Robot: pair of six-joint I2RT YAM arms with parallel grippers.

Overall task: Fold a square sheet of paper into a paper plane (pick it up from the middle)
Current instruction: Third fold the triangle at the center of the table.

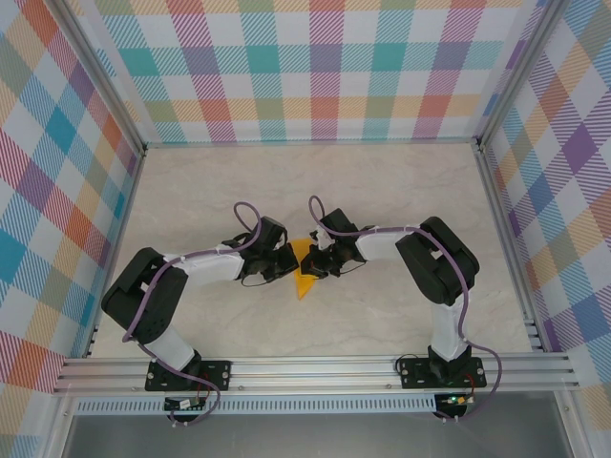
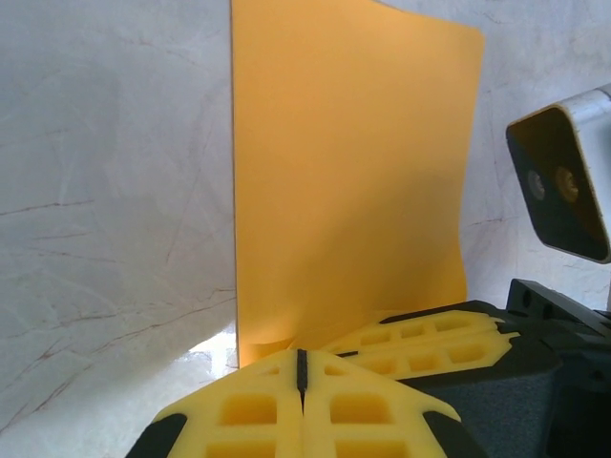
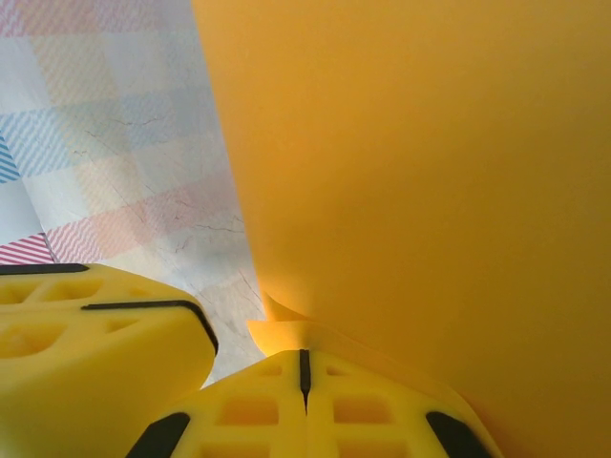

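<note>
Top external view is showing both arms meeting nose to nose mid-table [image 1: 401, 191], with the square sheet of paper [image 1: 305, 284] sitting right between them. The left gripper [image 1: 286, 260] is coming at it from the left and the right gripper [image 1: 320, 260] from the right, so neither arm is nearer. Both are already on it.

From the wrist cams, each claw is pinching shut on the sheet's bottom edge with no gap showing between the yellow pads. The two pinch points are sitting just beside each other, almost touching. The orange sheet is standing up and away from both sets of fingertips like a little wall, not lying flat.

From above, the orange is running far-to-near, crosswise to the line between the two claws, and tapering to a point toward the arm bases.

My guess is that whatever comes next is hinging on that. Both grips are crowding the same edge, so the free part of the sheet is all out ahead of the fingers. I can't tell how many layers are in there.
</note>
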